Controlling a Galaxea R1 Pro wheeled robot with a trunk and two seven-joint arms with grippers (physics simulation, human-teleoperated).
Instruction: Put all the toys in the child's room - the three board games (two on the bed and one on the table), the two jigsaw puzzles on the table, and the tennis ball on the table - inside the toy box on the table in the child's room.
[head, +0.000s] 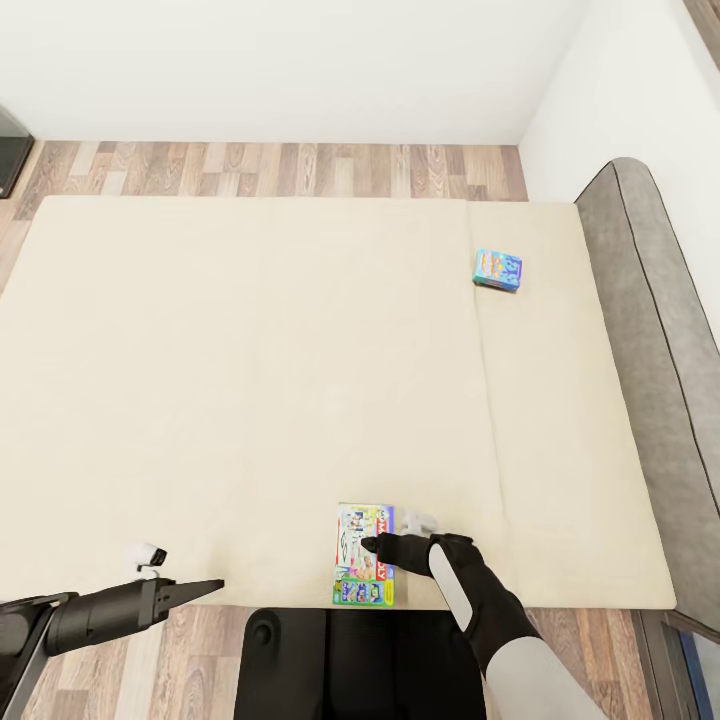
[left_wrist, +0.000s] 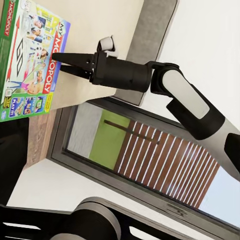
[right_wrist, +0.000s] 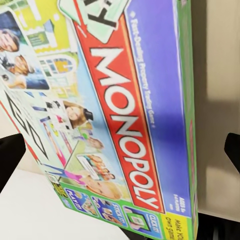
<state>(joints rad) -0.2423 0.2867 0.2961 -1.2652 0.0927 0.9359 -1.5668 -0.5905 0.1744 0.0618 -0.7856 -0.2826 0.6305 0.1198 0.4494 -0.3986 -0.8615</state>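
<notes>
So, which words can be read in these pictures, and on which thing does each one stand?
"MY MONOPOLY": on the white-and-green board game lying at the near edge of the bed.
Purple side strip, small print on that box: "Fast-Dealing Property Trading Game".
Smaller blue board game near the headboard: lettering too small to read.

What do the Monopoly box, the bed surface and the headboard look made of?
White-and-green Monopoly game box: printed card, slightly glossy by its sharp graphics and crisp edges. Beige mattress: matte fabric, probably padded; a seam splits it in two. Grey curved headboard: looks like matte upholstery, with a dark piping line; the render leaves the weave open. The right gripper hovers over the box.
</notes>
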